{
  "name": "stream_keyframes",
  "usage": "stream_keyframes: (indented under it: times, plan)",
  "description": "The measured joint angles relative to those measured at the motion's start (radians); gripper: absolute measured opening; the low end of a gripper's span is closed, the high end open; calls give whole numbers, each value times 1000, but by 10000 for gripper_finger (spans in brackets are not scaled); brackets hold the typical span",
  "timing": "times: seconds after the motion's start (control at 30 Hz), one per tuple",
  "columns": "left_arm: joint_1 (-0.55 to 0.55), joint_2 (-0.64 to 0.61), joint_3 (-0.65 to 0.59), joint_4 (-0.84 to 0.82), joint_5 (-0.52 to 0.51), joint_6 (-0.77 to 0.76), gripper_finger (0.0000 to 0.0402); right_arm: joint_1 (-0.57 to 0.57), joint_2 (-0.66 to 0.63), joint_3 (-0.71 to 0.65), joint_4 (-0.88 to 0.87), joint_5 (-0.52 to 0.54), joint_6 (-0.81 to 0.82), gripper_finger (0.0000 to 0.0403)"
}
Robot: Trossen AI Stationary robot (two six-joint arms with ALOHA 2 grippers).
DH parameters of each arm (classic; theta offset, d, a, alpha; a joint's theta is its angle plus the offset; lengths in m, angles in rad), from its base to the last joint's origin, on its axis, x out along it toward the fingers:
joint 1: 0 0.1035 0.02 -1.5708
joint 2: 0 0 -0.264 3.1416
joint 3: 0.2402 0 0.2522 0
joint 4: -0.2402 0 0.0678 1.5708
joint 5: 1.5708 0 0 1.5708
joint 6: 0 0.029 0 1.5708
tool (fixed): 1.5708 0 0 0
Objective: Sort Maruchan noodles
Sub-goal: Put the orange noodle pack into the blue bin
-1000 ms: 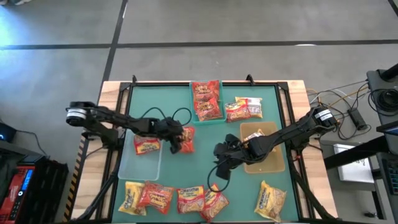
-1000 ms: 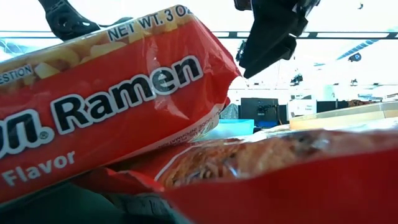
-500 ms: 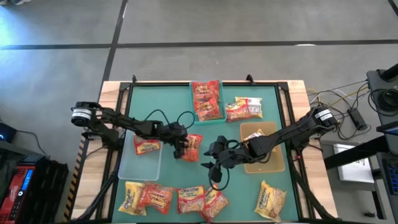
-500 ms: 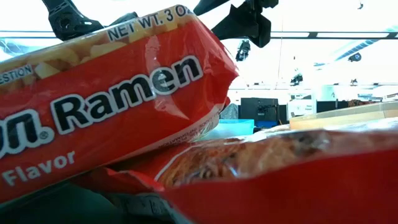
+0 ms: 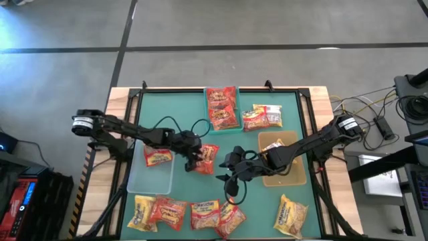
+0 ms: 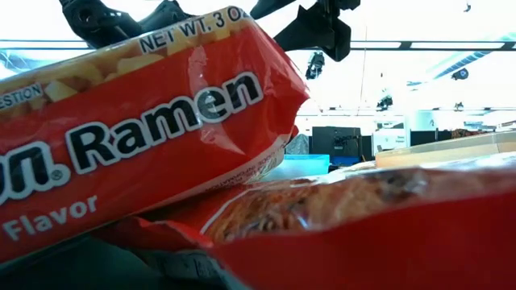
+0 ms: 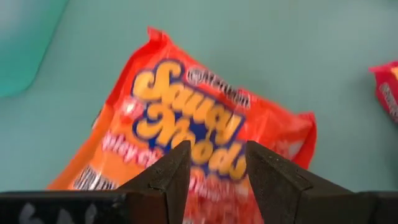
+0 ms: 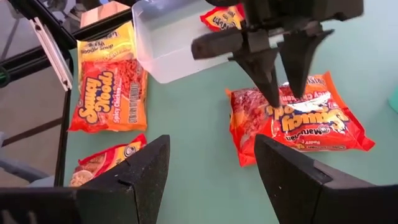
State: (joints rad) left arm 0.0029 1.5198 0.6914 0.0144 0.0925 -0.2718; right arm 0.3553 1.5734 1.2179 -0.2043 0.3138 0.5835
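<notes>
A red Maruchan noodles packet (image 5: 209, 154) lies mid-table, and my left gripper (image 5: 194, 162) is part open above it. The right wrist view shows that gripper (image 8: 285, 96) hovering above the packet (image 8: 311, 124). My right gripper (image 5: 231, 177) hovers open just right of it, nothing between its fingers (image 8: 211, 180). More red and yellow packets lie in a row along the near edge (image 5: 204, 214), and two (image 5: 262, 117) lie at the far right. Others rest in the teal bin (image 5: 206, 110), the clear bin (image 5: 137, 177) and the tan bin (image 5: 294, 175). My left gripper holds its two fingers parted above the red packet at the end nearest the clear bin (image 7: 214, 171). The fingers slant down toward it from the table's left (image 8: 271, 84). The packet rests on the table, printed face up.
Two red packets (image 6: 145, 137) (image 6: 363, 217) lie right in front of the low camera and block most of its view. Bare green table shows between the mid-table packet and the near row. Black rails (image 5: 200, 89) border the table.
My left gripper has moved a little toward the table's right and near edges. The packet has slid rightward and turned askew. My right gripper has tipped upward and drifted slightly toward the table's left, still open.
</notes>
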Motion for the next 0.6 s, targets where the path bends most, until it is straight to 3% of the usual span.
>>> stream_keyframes:
  times: [0.3,0.6]
  plan:
    - [-7,-8,0,-196,-22,-65,137,0,5,-11,-112,5,136,224]
    - [-33,28,0,-138,-75,-79,137,0,31,-13,-126,-8,183,224]
